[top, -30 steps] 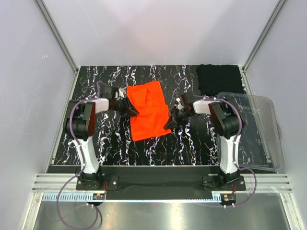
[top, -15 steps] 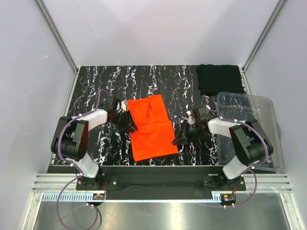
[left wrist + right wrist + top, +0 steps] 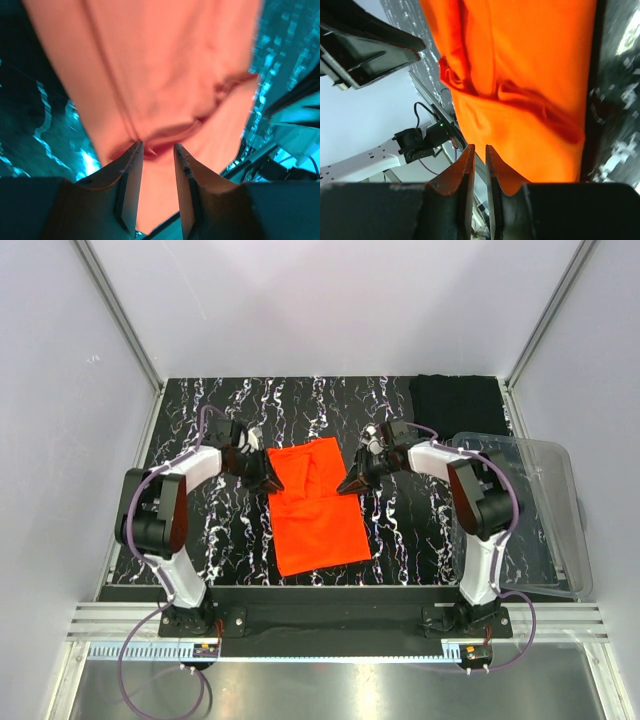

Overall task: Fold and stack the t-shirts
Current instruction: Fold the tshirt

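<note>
The orange-red t-shirt point(image 3: 318, 520) lies flat on the black marbled table point(image 3: 225, 540), folded into a narrow strip with a crease across its middle. My left gripper point(image 3: 269, 480) is at the shirt's left edge by that crease. Its jaws are partly open, and a small fold of the cloth point(image 3: 165, 65) sits at the fingertips point(image 3: 156, 145). My right gripper point(image 3: 349, 484) is at the shirt's right edge. Its jaws point(image 3: 478, 146) are almost together with nothing between them, and the orange cloth point(image 3: 520, 75) lies just beyond. The black t-shirt point(image 3: 455, 405) lies folded at the back right corner.
A clear plastic bin point(image 3: 548, 540) stands at the right side of the table, beside the right arm. Grey walls enclose the table on three sides. The left arm point(image 3: 365, 45) shows in the right wrist view across the shirt.
The shirt was dragged toward the near edge between the first two frames and has since stayed put. Both grippers have moved back along its sides to the middle crease.
</note>
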Tool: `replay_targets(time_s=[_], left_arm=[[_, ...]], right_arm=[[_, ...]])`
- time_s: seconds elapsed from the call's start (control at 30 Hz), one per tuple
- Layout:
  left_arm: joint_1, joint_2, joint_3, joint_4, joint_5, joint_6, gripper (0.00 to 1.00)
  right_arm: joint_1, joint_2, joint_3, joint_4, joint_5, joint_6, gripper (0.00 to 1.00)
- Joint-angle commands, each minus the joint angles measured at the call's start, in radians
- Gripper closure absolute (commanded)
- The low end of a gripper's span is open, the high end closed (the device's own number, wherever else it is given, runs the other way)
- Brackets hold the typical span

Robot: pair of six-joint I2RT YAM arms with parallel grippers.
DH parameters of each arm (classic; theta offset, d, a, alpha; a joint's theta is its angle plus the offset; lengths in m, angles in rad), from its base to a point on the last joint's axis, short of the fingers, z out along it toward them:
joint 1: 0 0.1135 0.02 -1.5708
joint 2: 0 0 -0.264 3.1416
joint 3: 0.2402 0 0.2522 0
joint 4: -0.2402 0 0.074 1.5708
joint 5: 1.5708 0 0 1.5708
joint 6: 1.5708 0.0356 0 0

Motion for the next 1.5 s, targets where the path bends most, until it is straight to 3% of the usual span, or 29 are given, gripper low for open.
replay_targets(time_s=[0.0,0.4,0.67,0.77,1.03,1.27,1.47], left_arm=[[0.008,0.085,0.031,0.000,0.003,0.010,0.65],[0.014,0.302,0.201,-0.029,-0.023,0.027,0.65],[0.014,0.227,0.288,-0.069,-0.006,0.022,0.61],[0.022,0.228,0.353,-0.066,-0.009,0.007,0.60],[0.045,0.406,0.549,-0.012,0.049,-0.073,0.63],[0.054,0.492,0.589,0.135,0.079,-0.171,0.64],[0.069,0.549,0.626,0.168,0.092,-0.192,0.64]], right_arm=[[-0.005,0.076,0.051,-0.047,-0.038,-0.032,0.79],[-0.139,0.181,0.031,-0.050,0.013,-0.066,0.81],[-0.139,0.090,0.011,-0.065,-0.017,-0.052,0.80],[-0.140,0.093,0.080,-0.064,-0.007,-0.046,0.80],[-0.137,0.257,0.382,-0.059,0.049,0.054,0.80],[-0.137,0.395,0.577,-0.059,0.065,0.104,0.80],[-0.142,0.487,0.690,-0.059,0.101,0.130,0.80]])
